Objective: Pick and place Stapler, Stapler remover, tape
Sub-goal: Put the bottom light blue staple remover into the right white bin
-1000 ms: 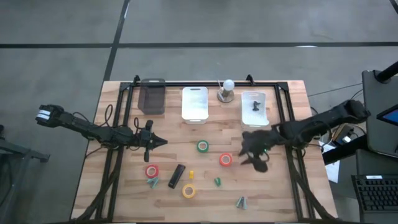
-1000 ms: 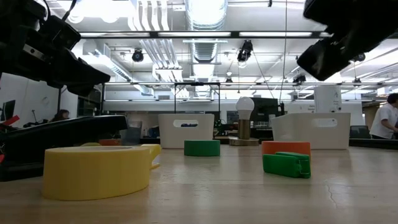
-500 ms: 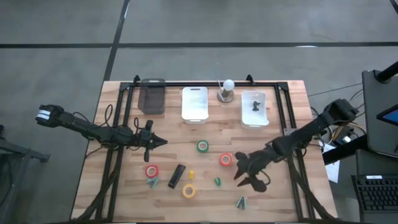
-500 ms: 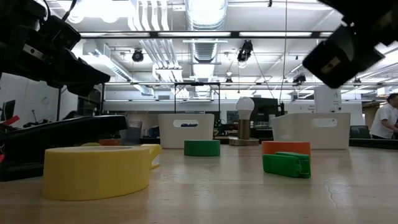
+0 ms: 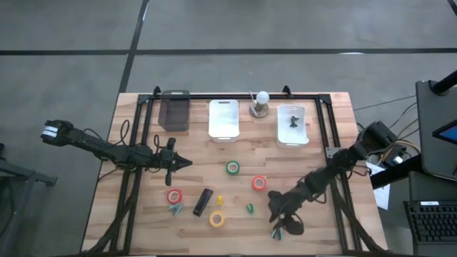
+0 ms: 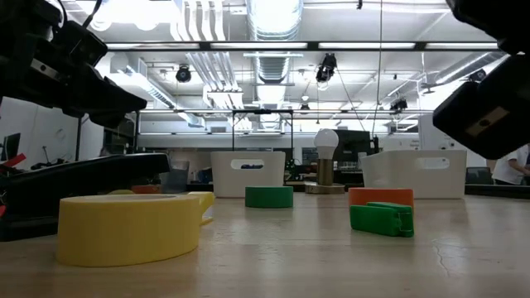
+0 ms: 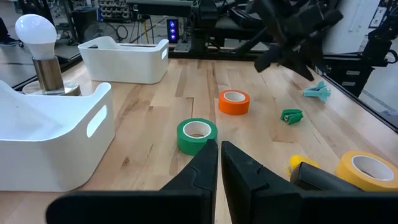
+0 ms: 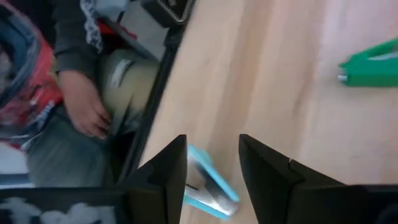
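Note:
The black stapler lies flat near the table's near middle, between the red tape and the yellow tape. The green tape and orange-red tape lie flat farther in. My right gripper is open and points down at a teal staple remover near the table's near edge. Its fingers stand on either side of the remover, apart from it. A green staple remover lies to its left. My left gripper is shut and waits left of the green tape.
A dark bin, a white bin and a second white bin with a dark item inside line the far edge, with a light bulb between them. Another teal remover lies beside the red tape. A person's hand shows beyond the near edge.
My right gripper has travelled from beside the right white bin toward the table's near edge and down. It has passed the orange-red tape and now hangs over the teal staple remover. The left arm and all objects have stayed still.

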Motion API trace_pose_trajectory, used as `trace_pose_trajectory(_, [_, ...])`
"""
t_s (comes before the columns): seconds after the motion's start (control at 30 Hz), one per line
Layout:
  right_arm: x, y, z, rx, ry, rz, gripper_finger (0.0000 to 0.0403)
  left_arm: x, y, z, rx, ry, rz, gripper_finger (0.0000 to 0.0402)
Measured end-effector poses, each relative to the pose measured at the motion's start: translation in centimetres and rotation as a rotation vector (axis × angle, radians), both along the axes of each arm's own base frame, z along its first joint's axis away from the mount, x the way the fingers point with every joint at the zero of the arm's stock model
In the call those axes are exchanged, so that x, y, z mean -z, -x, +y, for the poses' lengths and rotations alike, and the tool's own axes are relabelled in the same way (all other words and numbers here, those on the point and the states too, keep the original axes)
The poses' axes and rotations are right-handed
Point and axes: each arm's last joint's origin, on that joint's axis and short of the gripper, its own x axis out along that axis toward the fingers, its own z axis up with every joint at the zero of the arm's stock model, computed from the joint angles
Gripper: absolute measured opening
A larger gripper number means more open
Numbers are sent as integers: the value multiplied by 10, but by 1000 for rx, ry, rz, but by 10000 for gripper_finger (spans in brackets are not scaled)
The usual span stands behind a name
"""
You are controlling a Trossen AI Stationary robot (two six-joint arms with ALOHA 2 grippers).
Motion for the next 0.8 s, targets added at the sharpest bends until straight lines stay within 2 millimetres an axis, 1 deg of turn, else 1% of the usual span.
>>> trace_pose_trajectory(0.23, [4, -5, 13, -57, -15, 23, 132, 0, 0, 0, 0, 0, 1, 23])
trace_pose_trajectory(0.37, [12, -7, 15, -59, 3, 49, 127, 0, 0, 0, 0, 0, 1, 23])
trace_pose_trajectory(0.53, [16, -11, 18, -60, 10, 58, 125, 1, 0, 0, 0, -2, 9, 23])
trace_pose_trajectory(0.8, [16, -9, 24, -79, 12, 55, 122, 1, 0, 0, 0, -3, 15, 23])
